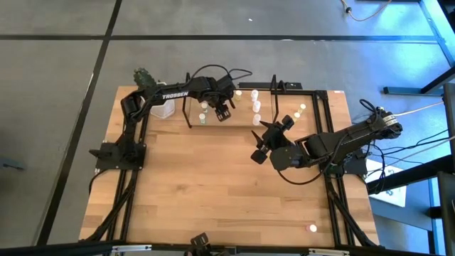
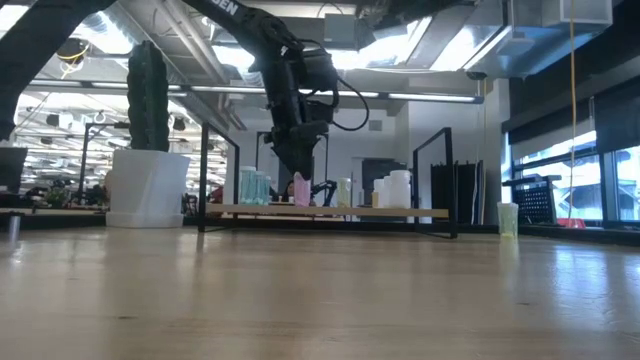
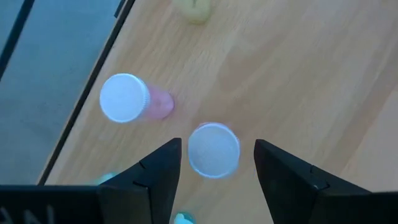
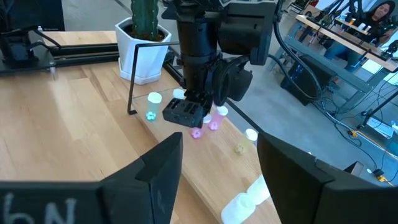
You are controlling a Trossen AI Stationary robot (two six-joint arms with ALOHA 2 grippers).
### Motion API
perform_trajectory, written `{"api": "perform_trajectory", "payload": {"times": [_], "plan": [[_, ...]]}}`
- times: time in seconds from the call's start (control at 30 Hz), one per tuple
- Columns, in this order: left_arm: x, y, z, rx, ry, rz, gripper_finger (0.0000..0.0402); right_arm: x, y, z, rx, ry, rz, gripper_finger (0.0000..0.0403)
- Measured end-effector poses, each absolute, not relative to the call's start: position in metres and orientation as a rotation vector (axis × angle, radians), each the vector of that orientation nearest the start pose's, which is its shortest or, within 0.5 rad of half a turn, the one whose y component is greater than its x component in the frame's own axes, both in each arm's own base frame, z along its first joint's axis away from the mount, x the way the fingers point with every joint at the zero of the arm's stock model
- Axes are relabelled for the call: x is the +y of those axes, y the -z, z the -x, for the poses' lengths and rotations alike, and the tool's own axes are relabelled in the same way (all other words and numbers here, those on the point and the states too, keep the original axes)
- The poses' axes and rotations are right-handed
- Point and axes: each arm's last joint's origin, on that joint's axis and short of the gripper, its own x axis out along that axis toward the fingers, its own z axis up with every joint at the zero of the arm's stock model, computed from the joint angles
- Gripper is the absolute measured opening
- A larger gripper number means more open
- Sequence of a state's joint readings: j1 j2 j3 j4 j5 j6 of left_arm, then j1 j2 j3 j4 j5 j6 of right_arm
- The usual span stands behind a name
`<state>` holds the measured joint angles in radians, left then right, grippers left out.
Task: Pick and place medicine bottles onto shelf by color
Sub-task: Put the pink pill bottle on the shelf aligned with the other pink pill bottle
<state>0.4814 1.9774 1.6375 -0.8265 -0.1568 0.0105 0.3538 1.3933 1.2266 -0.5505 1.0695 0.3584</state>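
Observation:
The shelf [image 2: 330, 211] stands at the far side of the table, with medicine bottles in small groups on its wooden floor: teal ones [image 2: 250, 185], a pink one [image 2: 301, 190], a yellowish one [image 2: 345, 192] and white ones [image 2: 395, 188]. My left gripper [image 1: 222, 110] points down over the shelf. It is open, and its fingers stand on either side of an upright white-capped bottle [image 3: 213, 149] with a gap on each side. A second pink bottle [image 3: 127, 98] stands just beside it. My right gripper [image 1: 271, 137] hangs open above the table's middle right, with nothing between its fingers.
A white pot with a cactus [image 2: 148, 185] stands at the far left, by the shelf's end. Two pale yellow-green bottles are on the table to the right of the shelf, and a pink one [image 1: 311, 227] sits near the front right corner. Black rails [image 1: 124, 192] run along both table sides.

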Motion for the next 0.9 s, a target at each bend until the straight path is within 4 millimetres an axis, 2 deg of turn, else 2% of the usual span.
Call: {"api": "perform_trajectory", "payload": {"times": [0.27, 0.5, 0.73, 0.9], "plan": [[0.193, -0.245, -0.360, 1.155, -0.602, 0.146, 0.0196, 0.075, -0.328, -0.278, 0.420, 0.765, 0.143, 0.0209], [0.184, -0.269, -0.352, 1.107, -0.607, 0.128, 0.0196, 0.075, -0.328, -0.278, 0.420, 0.765, 0.143, 0.0209], [0.161, -0.314, -0.336, 0.991, -0.598, 0.109, 0.0196, 0.075, -0.328, -0.278, 0.419, 0.765, 0.142, 0.0209], [0.133, -0.353, -0.316, 0.881, -0.585, 0.118, 0.0196, 0.075, -0.328, -0.278, 0.416, 0.765, 0.139, 0.0209]]}}
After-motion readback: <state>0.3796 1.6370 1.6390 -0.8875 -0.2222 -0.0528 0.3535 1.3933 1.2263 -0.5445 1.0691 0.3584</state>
